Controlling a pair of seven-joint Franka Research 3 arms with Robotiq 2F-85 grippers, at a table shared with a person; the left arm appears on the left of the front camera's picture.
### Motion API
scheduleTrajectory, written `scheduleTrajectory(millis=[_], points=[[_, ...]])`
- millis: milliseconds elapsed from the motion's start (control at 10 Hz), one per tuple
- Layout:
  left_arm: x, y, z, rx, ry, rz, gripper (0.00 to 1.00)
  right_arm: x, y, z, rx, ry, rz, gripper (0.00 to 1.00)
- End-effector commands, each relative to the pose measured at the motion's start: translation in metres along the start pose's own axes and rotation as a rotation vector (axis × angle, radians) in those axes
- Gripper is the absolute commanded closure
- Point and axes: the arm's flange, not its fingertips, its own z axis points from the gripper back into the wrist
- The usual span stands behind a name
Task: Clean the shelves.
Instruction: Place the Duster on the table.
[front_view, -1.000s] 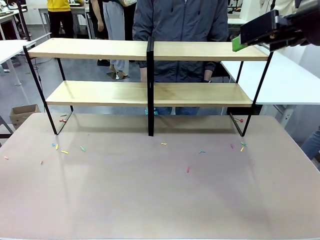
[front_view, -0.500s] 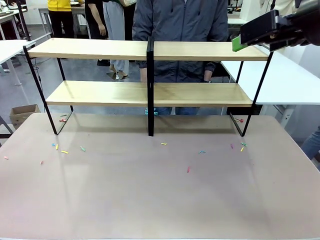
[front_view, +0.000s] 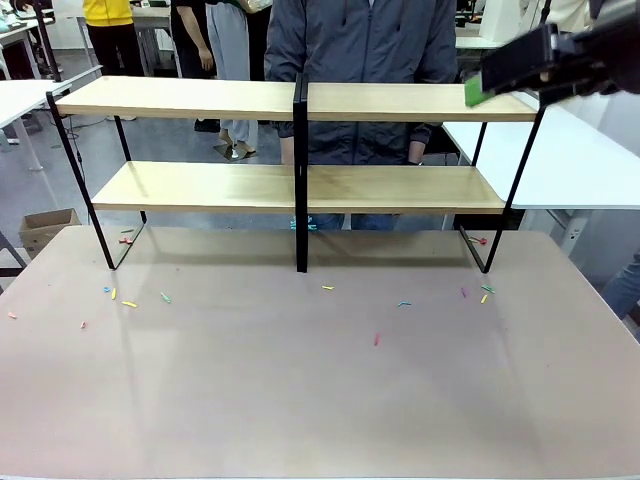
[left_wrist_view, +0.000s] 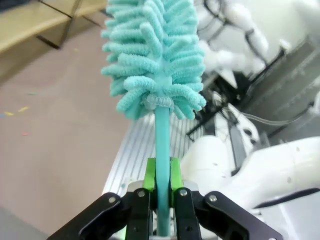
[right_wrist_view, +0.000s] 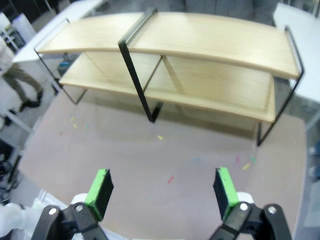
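The shelves (front_view: 180, 97) stand at the far side of the beige tabletop: light wooden boards in two tiers on a thin black frame with a centre post (front_view: 300, 180). My right gripper (front_view: 480, 88) hovers high beside the top board's right end. In the right wrist view it (right_wrist_view: 162, 192) is open with nothing between its green pads (right_wrist_view: 100, 190), looking down on the shelves (right_wrist_view: 200, 37). My left gripper (left_wrist_view: 162, 180) is shut on the thin handle of a teal fluffy duster (left_wrist_view: 152, 55), whose head points away from it. A corner of the shelves (left_wrist_view: 30, 20) shows far off.
Small coloured scraps (front_view: 128, 303) lie scattered on the tabletop (front_view: 320, 400), some near the frame's feet (front_view: 483, 295). A person (front_view: 360, 40) stands right behind the shelves. A white table (front_view: 570, 160) is at the right and a cardboard box (front_view: 45, 225) on the floor at the left.
The right gripper looks slightly blurred but stays in about the same place. A person in yellow far behind has shifted left.
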Motion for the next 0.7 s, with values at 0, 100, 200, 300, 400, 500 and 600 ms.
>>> scheduleTrajectory(millis=[0, 100, 200, 300, 400, 500, 600], points=[[0.022, 0.01, -0.062, -0.105, 0.173, -0.097, 0.87, -0.019, -0.06, 0.004, 0.154, 0.238, -0.199, 0.0], [0.031, 0.018, -0.089, -0.091, 0.214, -0.119, 0.87, -0.033, -0.101, -0.003, 0.179, 0.313, -0.322, 0.0], [0.039, 0.027, -0.125, -0.108, 0.266, -0.141, 0.87, -0.053, -0.143, -0.017, 0.28, 0.375, -0.447, 0.0], [0.04, 0.039, -0.159, -0.113, 0.293, -0.144, 0.87, -0.074, -0.169, -0.034, 0.397, 0.411, -0.543, 0.0], [0.037, 0.052, -0.197, -0.078, 0.327, -0.149, 0.87, -0.099, -0.185, -0.051, 0.475, 0.441, -0.607, 0.0], [0.033, 0.063, -0.233, -0.081, 0.388, -0.157, 0.87, -0.124, -0.187, -0.066, 0.504, 0.443, -0.664, 0.0], [0.024, 0.075, -0.268, -0.052, 0.394, -0.137, 0.87, -0.148, -0.175, -0.08, 0.466, 0.435, -0.673, 0.0]])
